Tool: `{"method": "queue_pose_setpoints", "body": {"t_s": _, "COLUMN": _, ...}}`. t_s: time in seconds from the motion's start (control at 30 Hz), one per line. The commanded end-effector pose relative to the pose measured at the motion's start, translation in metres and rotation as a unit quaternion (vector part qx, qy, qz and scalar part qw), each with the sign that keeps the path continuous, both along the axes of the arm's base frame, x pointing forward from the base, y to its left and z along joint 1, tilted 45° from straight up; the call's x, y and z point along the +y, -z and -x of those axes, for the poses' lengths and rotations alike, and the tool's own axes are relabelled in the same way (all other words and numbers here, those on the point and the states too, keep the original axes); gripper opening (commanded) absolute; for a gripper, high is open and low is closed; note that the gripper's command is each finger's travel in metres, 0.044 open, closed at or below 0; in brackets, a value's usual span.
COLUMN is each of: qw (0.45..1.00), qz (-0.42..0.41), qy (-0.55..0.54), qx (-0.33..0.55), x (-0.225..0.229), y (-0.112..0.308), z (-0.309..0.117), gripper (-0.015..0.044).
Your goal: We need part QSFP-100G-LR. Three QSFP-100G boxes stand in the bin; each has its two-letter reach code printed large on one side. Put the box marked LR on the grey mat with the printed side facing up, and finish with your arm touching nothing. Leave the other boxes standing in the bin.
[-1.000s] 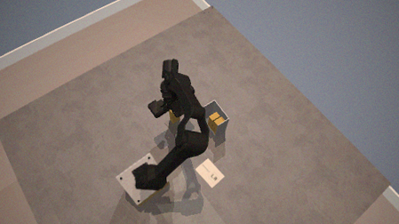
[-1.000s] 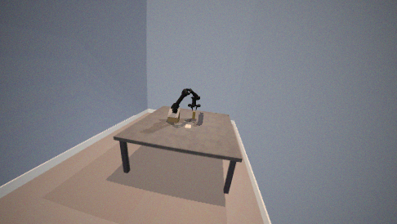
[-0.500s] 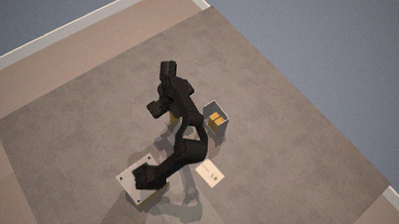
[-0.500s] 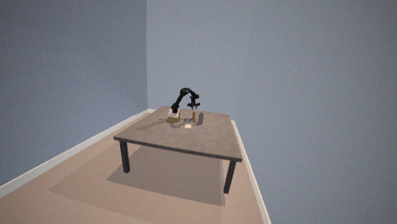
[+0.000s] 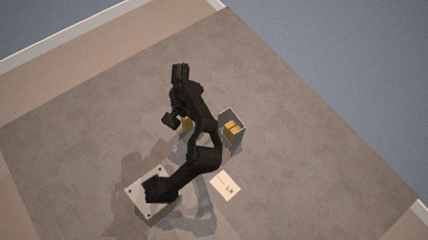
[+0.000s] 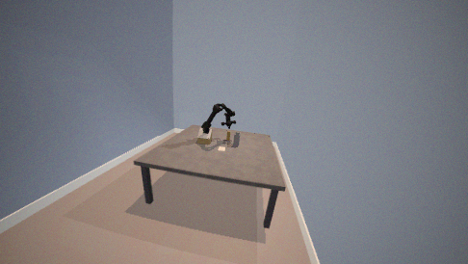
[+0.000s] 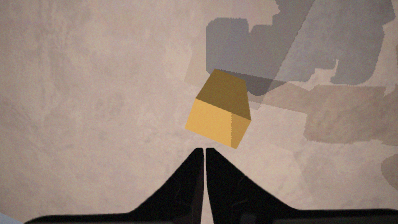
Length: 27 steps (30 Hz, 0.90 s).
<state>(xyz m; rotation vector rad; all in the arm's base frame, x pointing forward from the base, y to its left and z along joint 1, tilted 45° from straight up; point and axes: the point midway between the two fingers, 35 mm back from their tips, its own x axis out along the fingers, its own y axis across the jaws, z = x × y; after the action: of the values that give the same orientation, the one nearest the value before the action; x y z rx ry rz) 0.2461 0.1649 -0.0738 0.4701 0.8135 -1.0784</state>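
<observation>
My gripper [image 6: 229,127] [image 7: 204,155] is shut and empty, its fingertips nearly together. In the wrist view they appear just below a yellow box [image 5: 187,125] [image 6: 228,136] [image 7: 212,121]. This box stands upright on the table outside the bin, turned at an angle to the fingers. No printed code shows on its visible faces. The grey bin [image 5: 228,115] [image 6: 236,140] holds two more yellow boxes [image 5: 232,128] standing side by side; their codes cannot be read. The grey mat cannot be told apart from the arm's shadows near the single box.
A pale card [image 5: 218,181] [image 6: 221,148] printed LR lies on the table [image 5: 305,151] [image 6: 193,161], on the near side of the bin. The arm's base plate [image 5: 141,191] is at the lower left in the top view. The arm partly covers the single box there.
</observation>
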Motion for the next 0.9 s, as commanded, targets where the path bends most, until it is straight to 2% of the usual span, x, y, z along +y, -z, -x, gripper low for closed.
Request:
{"method": "queue_pose_setpoints", "body": {"t_s": 0.0, "qw": 0.998, "qz": 0.016, "qy": -0.044, "qx": 0.042, "x": 0.0010, "y": 0.0021, "z": 0.0002, "gripper": 0.0000}}
{"method": "queue_pose_setpoints", "body": {"t_s": 0.43, "qw": 0.965, "qz": 0.066, "qy": -0.191, "qx": 0.170, "x": 0.0041, "y": 0.0052, "z": -0.0009, "gripper": 0.0000}}
{"method": "queue_pose_setpoints", "body": {"t_s": 0.87, "qw": 0.891, "qz": 0.107, "qy": -0.329, "qx": 0.292, "x": 0.0070, "y": 0.0083, "z": -0.0018, "gripper": 0.0000}}
